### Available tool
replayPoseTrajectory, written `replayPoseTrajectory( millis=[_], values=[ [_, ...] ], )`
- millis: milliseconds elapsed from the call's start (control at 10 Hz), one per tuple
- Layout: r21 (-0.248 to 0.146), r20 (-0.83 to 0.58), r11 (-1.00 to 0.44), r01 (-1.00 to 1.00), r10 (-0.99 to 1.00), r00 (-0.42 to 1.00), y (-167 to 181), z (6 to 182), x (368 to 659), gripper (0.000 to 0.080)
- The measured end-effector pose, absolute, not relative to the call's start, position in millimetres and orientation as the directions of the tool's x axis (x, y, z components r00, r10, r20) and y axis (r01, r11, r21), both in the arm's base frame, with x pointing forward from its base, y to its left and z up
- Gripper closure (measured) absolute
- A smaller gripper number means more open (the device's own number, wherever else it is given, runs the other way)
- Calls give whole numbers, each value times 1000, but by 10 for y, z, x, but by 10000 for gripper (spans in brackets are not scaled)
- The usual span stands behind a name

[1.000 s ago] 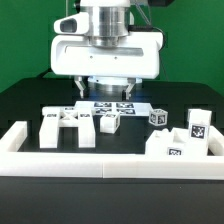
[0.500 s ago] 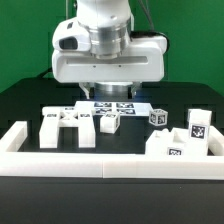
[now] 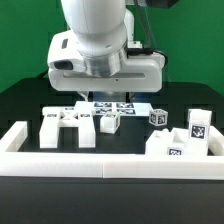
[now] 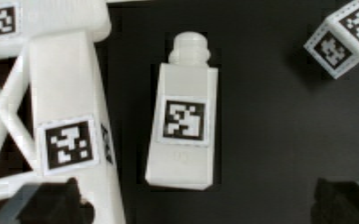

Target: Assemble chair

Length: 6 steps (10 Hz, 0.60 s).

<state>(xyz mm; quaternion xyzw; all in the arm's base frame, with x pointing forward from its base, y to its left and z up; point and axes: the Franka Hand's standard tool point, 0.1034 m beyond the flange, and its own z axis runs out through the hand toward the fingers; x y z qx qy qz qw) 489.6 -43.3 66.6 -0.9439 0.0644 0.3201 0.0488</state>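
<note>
While the white robot arm (image 3: 100, 40) is hanging over the middle of the black tabletop (image 3: 20, 100), the pincer (image 4: 194, 203) is sitting released. Its dark, blurred fingertips (image 4: 51, 200) are showing wide apart in the wrist view and are clasping nothing.

Apart from one leg standing upright in the seat, the chair parts are all lying loose and unjoined on the tabletop.
- A white plastic leg bar (image 4: 185, 120), with a rounded peg on one end and a square black-and-white tag on its face, is lying flat beneath the wrist camera. Its plain end is pointing toward the gap between the fingertips. The fingertips are not touching the bar.
- A white cross-braced plastic frame (image 4: 60, 90), also tagged, is lying just beside the bar and apart from it, toward the tabletop edge on the exterior view's left.
- A small white tagged block (image 4: 345, 40) is lying tilted on the bar's other side, well apart from it.
- The chunky white tagged seat and its upright leg are standing in the tabletop corner on the exterior view's right. They are resting against the long white border rail (image 3: 110, 165), which is running along the near edge.

The marker board (image 3: 112, 106) is lying flat under the arm, just beyond the leg bar.
</note>
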Motion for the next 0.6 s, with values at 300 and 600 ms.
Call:
replayPoseTrajectory(
  millis=[300, 600],
  values=[
    [-45, -612, -985, -168, -105, 783, -535, 583, 4865, 151],
    [-45, -622, -985, -169, -105, 776, -531, 577, 4847, 151]
  ],
)
